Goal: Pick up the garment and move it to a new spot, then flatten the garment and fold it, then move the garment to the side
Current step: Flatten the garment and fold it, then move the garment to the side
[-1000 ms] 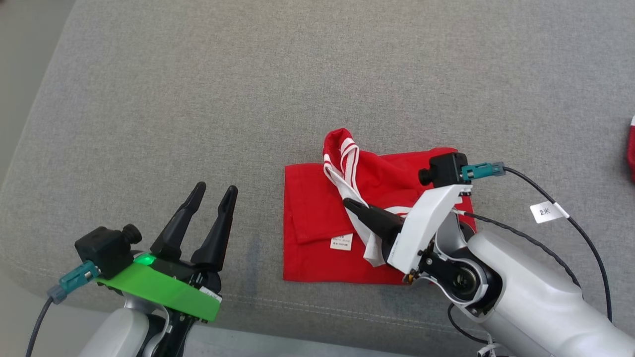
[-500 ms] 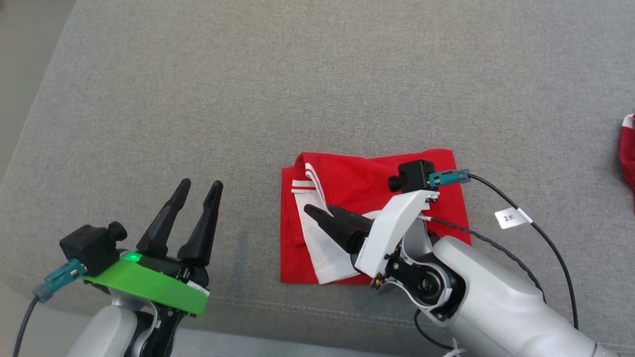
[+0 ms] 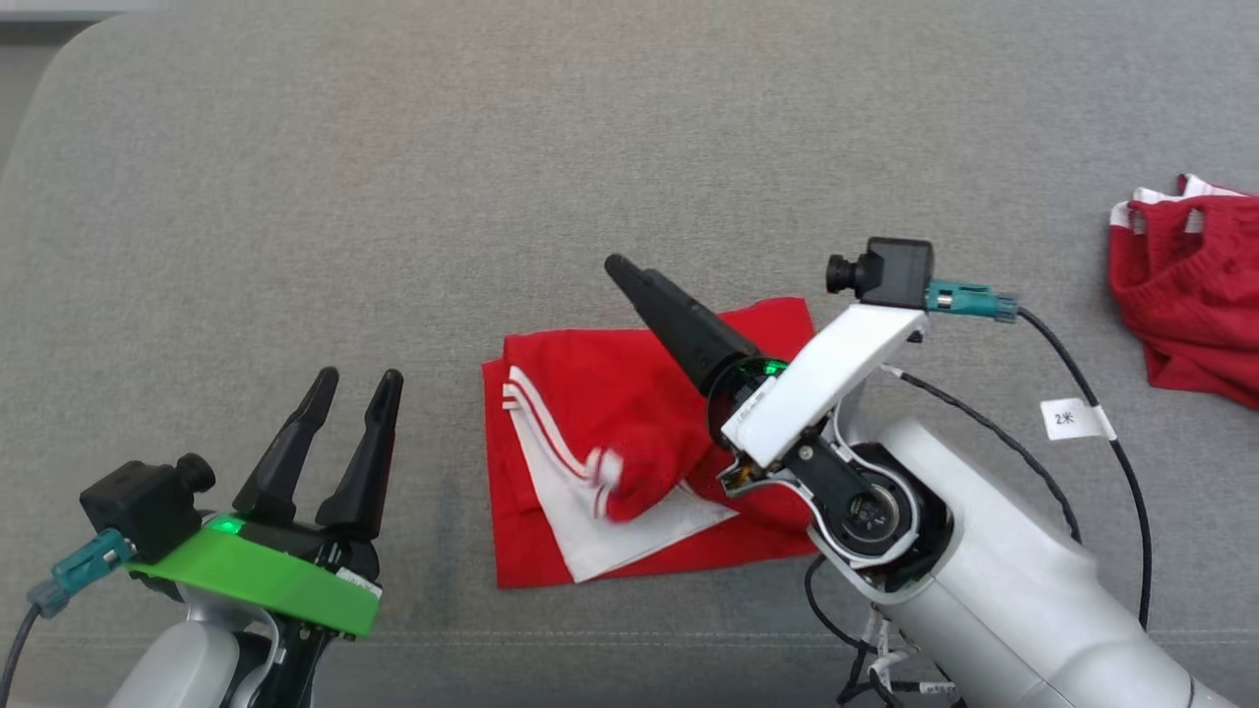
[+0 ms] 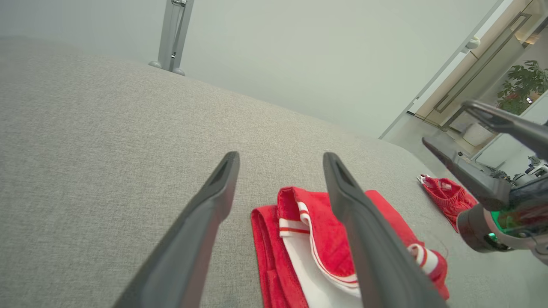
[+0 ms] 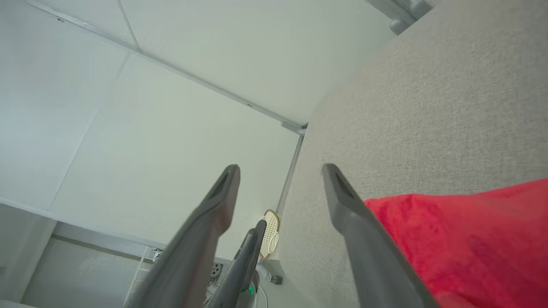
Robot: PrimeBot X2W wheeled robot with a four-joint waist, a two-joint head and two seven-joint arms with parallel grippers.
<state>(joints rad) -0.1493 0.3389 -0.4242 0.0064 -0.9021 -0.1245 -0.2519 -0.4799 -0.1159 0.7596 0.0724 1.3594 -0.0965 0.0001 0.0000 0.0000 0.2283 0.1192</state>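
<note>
**Inspector:** What is obscured?

**Assessor:** In the head view the right arm's wrist covers the right-hand part of the red garment (image 3: 629, 442), and a striped cuff (image 3: 602, 470) on top of it is blurred. A second, darker red knit item (image 3: 1185, 295) is cut off at the frame's right edge. In the right wrist view, a pale perforated object (image 5: 270, 233) beyond the surface's edge cannot be identified.

**Inspector:** Grippers?

**Assessor:** The right gripper (image 5: 279, 169) is raised above the garment with its fingers spread wide and nothing between them. The left gripper (image 3: 359, 376) is likewise spread and empty, well to the garment's left.

**Inspector:** Garment position?

**Assessor:** It lies folded on the surface, near the front edge, between the two arms. A white panel and white stripes face up.

**Inspector:** Surface and room?

**Assessor:** The surface is grey woven upholstery (image 3: 295, 197) with a seam along the front. Beyond it are pale walls, a metal post (image 4: 173, 34), a cabinet front with a long handle (image 4: 479, 64) and a potted plant (image 4: 524, 83).
</note>
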